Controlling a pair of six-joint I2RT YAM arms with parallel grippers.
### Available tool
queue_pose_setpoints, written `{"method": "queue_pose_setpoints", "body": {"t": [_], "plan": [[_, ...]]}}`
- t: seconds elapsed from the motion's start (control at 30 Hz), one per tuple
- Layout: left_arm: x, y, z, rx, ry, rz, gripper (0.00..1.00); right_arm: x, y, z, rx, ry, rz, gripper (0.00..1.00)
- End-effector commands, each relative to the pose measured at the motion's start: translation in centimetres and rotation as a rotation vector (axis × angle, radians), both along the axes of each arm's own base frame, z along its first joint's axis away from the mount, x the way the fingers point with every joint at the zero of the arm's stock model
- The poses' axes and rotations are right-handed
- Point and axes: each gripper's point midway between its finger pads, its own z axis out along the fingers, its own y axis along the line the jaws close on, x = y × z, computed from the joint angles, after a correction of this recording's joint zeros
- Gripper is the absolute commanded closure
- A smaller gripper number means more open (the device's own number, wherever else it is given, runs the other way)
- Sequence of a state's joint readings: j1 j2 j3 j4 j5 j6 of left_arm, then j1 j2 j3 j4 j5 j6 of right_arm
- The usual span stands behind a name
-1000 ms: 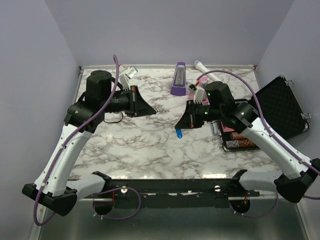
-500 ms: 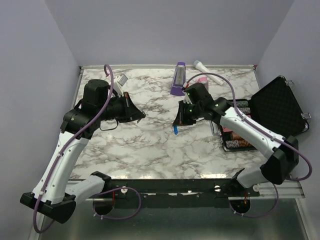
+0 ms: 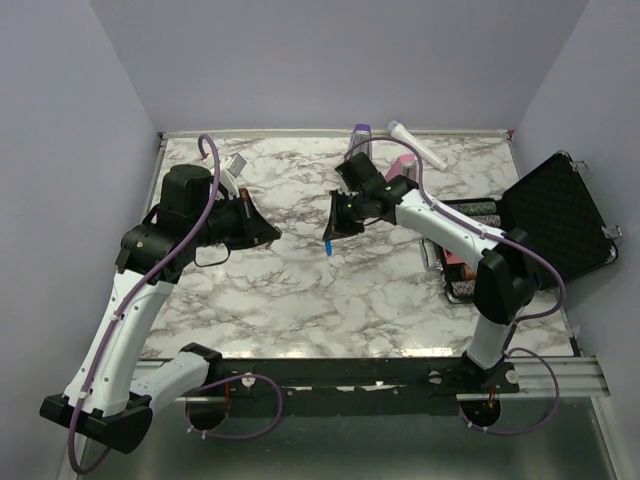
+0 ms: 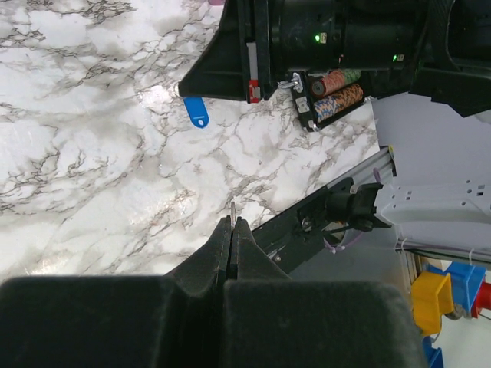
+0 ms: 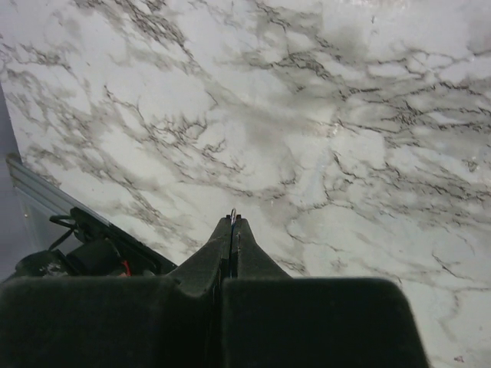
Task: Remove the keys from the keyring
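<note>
Right gripper [image 3: 331,232], jaws pressed on a thin metal sliver [image 5: 232,215], dangles the blue key; left gripper [image 3: 277,236] pinches a similar sliver [image 4: 232,222]; no pulling seems needed.

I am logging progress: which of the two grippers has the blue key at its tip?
The right gripper: the blue key shows right at its tip. The left gripper stands apart from it.

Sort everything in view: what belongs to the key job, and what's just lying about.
Job in hand:
- blue key, dangling at the tip of the shut right hand
- left hand, shut, apart from the key
- keyring: too small to make out

Lying about:
- purple metronome
- pink metronome
- white tube
- open black case
- poker chips
</note>
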State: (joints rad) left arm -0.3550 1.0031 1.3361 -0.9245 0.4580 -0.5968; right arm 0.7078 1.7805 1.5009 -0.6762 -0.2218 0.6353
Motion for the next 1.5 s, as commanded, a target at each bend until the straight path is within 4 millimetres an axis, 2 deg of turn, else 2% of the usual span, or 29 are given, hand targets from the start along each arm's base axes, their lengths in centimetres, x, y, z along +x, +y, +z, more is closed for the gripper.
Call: {"method": "queue_pose_setpoints", "body": {"t": [0.0, 0.07, 0.13, 0.17, 0.23, 0.27, 0.47, 0.67, 0.77, 0.93, 1.13, 1.47], "plan": [[-0.2, 1.0, -0.3, 0.034, -0.008, 0.028, 1.0, 1.5, 1.7, 1.3, 0.025, -0.026, 0.015, 0.97], [-0.2, 1.1, -0.3, 0.036, -0.01, 0.031, 1.0, 1.8, 2.3, 1.5, 0.036, -0.024, 0.024, 0.84], [-0.2, 1.1, -0.2, 0.039, -0.008, 0.033, 1.0, 2.0, 2.5, 1.7, 0.041, -0.026, 0.026, 0.56], [-0.2, 1.2, -0.2, 0.041, -0.01, 0.035, 1.0, 2.2, 2.6, 1.8, 0.043, -0.028, 0.024, 0.45], [-0.2, 1.3, -0.2, 0.042, -0.009, 0.036, 1.0, 2.2, 2.5, 1.9, 0.04, -0.033, 0.024, 0.34], [-0.2, 1.3, -0.3, 0.044, -0.008, 0.037, 1.0, 2.2, 2.5, 2.1, 0.042, -0.038, 0.024, 0.32], [0.1, 1.2, -0.4, 0.041, -0.002, 0.043, 1.0, 1.4, 1.7, 2.9, 0.045, -0.049, 0.024, 0.3], [0.5, 1.2, -0.8, 0.043, 0.011, 0.047, 1.0, 0.2, -0.4, 3.6, 0.011, -0.076, 0.003, 0.3], [1.0, 1.2, -1.4, 0.055, 0.017, 0.054, 1.0, -0.3, -1.8, 5.0, 0.003, -0.115, -0.021, 0.29], [2.8, 1.7, -3.3, 0.127, 0.04, 0.087, 1.0, -1.1, -3.9, 6.2, -0.031, -0.163, -0.051, 0.27], [5.0, 2.7, -4.6, 0.214, 0.023, 0.133, 1.0, -2.2, -6.0, 6.4, -0.073, -0.18, -0.075, 0.26], [9.0, 4.7, -7.0, 0.378, 0.014, 0.231, 1.0, -3.4, -7.7, 6.2, -0.085, -0.185, -0.114, 0.25]]}}
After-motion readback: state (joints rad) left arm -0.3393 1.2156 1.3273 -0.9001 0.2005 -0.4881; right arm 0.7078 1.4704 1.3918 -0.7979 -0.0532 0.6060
